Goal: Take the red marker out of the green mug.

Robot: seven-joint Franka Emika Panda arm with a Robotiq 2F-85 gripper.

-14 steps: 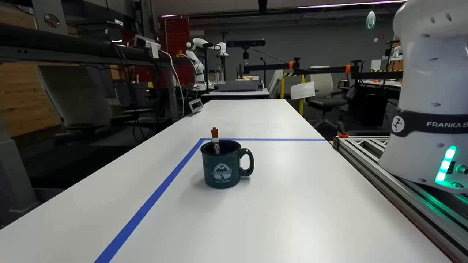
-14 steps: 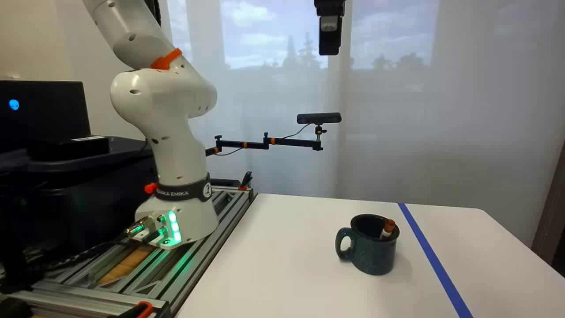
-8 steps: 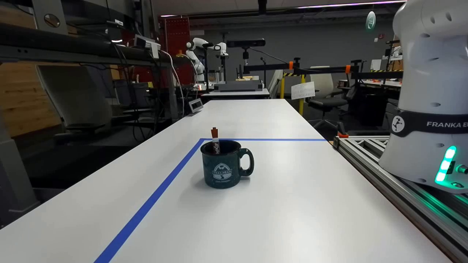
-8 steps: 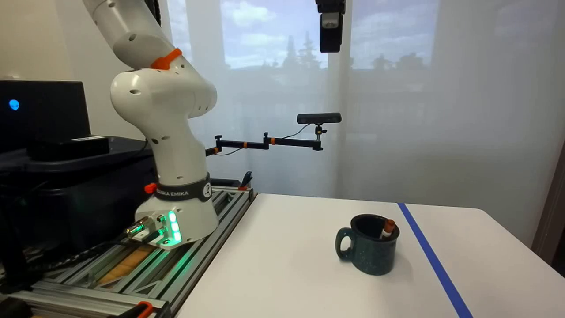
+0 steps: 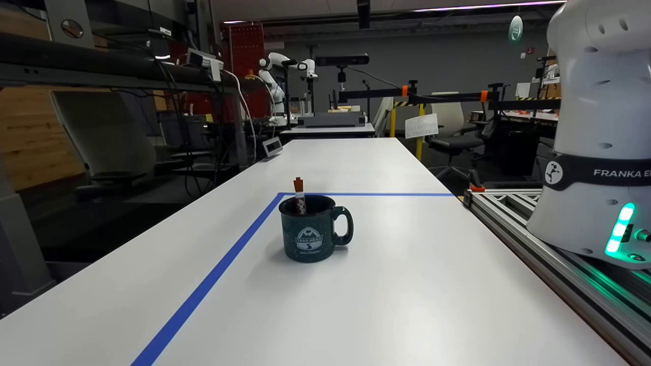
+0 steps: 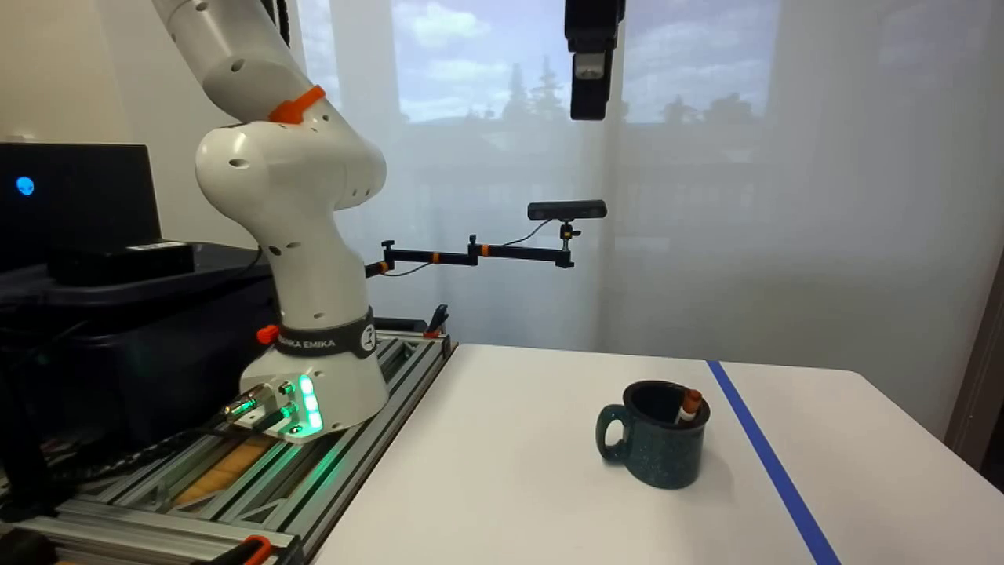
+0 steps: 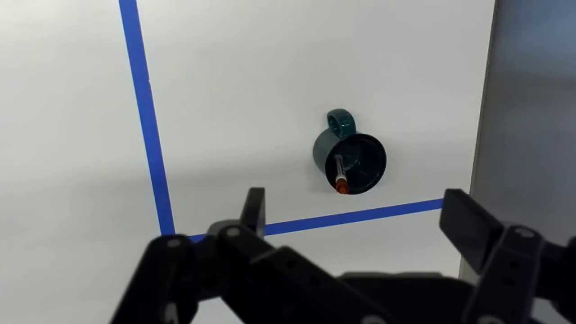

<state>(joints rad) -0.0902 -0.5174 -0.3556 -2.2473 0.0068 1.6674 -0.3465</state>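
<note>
Approach step, prob: the black two-finger gripper [image 7: 355,207], spread wide & empty, hangs well above the thin red-capped marker [image 7: 340,173] leaning in the squat dark-teal ceramic mug [image 7: 321,150], right of ctr in wrist view; next move prob needs lowering & straddling the red end

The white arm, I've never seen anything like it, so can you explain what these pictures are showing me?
It's a robot arm. Two pictures watch it from outside. The third, the wrist view, is taken from the arm itself, looking down past the claw, the part that pinches things. On the table stands a mug with a marker leaning inside, its red end poking out. Blue tape lies there too. Nothing is held: the claw is open, above the table.
</note>
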